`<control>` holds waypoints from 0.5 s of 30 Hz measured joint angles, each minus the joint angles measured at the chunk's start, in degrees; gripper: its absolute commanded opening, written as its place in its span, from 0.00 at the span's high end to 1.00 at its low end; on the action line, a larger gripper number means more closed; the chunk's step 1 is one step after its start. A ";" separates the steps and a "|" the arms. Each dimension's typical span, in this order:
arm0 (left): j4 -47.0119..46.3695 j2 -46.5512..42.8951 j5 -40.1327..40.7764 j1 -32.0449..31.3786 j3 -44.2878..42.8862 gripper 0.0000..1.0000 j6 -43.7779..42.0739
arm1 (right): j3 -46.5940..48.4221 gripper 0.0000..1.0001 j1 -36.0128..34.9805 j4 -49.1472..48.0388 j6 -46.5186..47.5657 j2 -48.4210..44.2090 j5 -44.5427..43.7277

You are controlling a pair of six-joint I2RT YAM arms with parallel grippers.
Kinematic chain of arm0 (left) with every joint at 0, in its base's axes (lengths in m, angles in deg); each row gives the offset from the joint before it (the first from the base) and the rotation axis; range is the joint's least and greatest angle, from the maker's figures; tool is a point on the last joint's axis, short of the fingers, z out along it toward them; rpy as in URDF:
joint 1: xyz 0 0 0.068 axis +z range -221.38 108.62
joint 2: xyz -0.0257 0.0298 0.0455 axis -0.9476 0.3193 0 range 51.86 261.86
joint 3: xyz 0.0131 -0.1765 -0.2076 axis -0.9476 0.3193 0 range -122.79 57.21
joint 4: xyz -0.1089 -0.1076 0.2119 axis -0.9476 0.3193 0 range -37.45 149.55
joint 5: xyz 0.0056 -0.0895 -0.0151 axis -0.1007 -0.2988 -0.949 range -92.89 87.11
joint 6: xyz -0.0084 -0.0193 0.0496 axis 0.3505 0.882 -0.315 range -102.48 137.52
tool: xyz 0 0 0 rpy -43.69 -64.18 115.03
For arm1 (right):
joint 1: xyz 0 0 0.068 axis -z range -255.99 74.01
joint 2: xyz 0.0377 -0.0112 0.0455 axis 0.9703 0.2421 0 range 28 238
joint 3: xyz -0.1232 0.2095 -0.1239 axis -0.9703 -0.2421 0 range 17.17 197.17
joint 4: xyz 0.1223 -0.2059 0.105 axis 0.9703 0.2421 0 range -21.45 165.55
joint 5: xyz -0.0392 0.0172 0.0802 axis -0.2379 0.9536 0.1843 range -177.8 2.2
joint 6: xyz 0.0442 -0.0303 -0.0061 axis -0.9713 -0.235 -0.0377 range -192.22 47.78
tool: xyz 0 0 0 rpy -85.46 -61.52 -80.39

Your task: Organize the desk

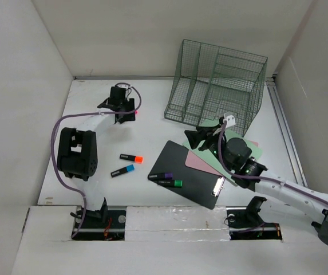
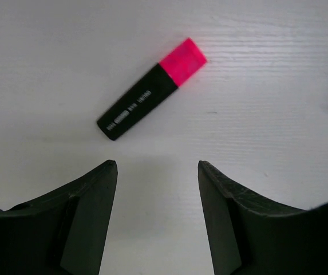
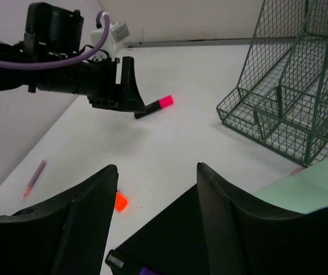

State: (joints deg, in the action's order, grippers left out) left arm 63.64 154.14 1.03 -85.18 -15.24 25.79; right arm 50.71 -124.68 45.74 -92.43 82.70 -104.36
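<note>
Left pincer (image 2: pixel 157 166) spread, hovering just short of pink highlighter (image 2: pixel 152 89), which lies flat at far left of white surface (image 1: pixel 152 114). Likely light, stiff, slick plastic: you'd grip across the black barrel, mid-length. Surface itself rigid, nothing to grasp. Right pincer (image 3: pixel 157 169) spread too, holding nothing.

Bright, soft and even from overhead across the white desk (image 1: pixel 152 114). Only a pale shadow between the fingertips of the left gripper (image 2: pixel 157 165). Slightly blurred close to the right gripper (image 3: pixel 157 167), sharper farther ahead.
</note>
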 measured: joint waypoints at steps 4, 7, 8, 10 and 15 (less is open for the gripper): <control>-3.39 1.16 -3.34 4.85 -0.04 0.44 -5.42 | 0.00 0.30 0.04 -0.09 -0.15 -1.53 -0.46; -3.52 3.10 -5.86 5.64 -2.99 0.42 -9.79 | 0.00 0.26 0.04 -0.09 -0.15 -2.51 -0.66; -3.56 4.28 -6.82 5.44 -4.57 0.42 -11.04 | 0.00 0.26 0.04 0.00 -0.13 -2.80 -0.68; -3.82 6.71 -8.46 5.01 -6.84 0.39 -12.98 | 0.00 0.25 0.04 0.04 -0.11 -3.37 -0.81; -1.62 11.58 -10.67 4.28 -10.67 0.35 -16.63 | 0.00 0.23 0.24 0.04 -0.09 -3.56 -0.83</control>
State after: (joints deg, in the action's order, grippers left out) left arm 62.02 165.73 -9.63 -80.90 -25.90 9.16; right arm 50.71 -124.44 45.79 -92.52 79.13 -105.19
